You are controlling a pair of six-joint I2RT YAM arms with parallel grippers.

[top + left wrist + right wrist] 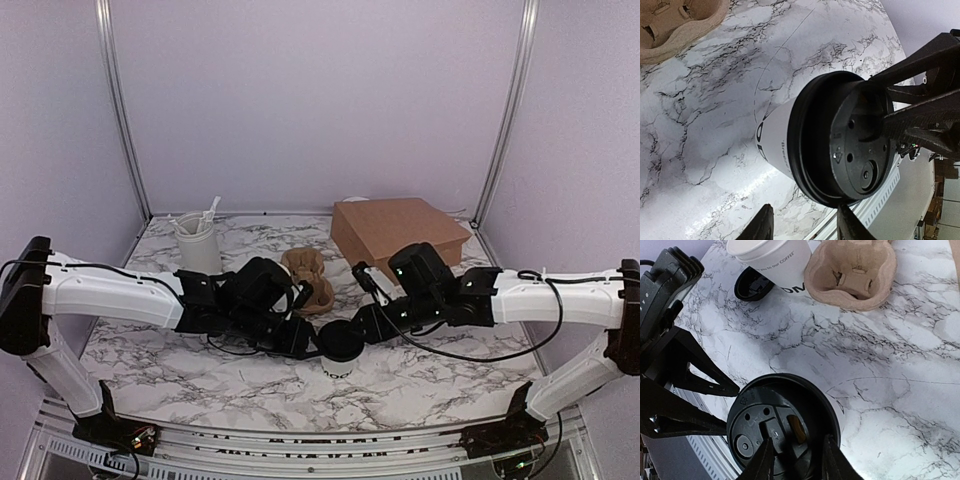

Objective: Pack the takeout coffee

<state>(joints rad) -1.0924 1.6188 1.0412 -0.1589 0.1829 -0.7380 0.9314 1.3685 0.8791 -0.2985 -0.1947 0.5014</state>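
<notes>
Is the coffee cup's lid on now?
On: the black lid covers the whole rim of the takeout coffee in both wrist views. Fully snapped, cannot tell.

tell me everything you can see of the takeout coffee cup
Small white paper cup with dark lettering low on its side, capped by a black plastic lid with moulded marks and a sip opening. It stands upright on the marble table, front centre. The right gripper hangs over the lid, fingers apart; the open left gripper faces its side, contact unclear.

Lettering [761, 139] on cup [777, 122] mostly behind lid [850, 145]
</notes>
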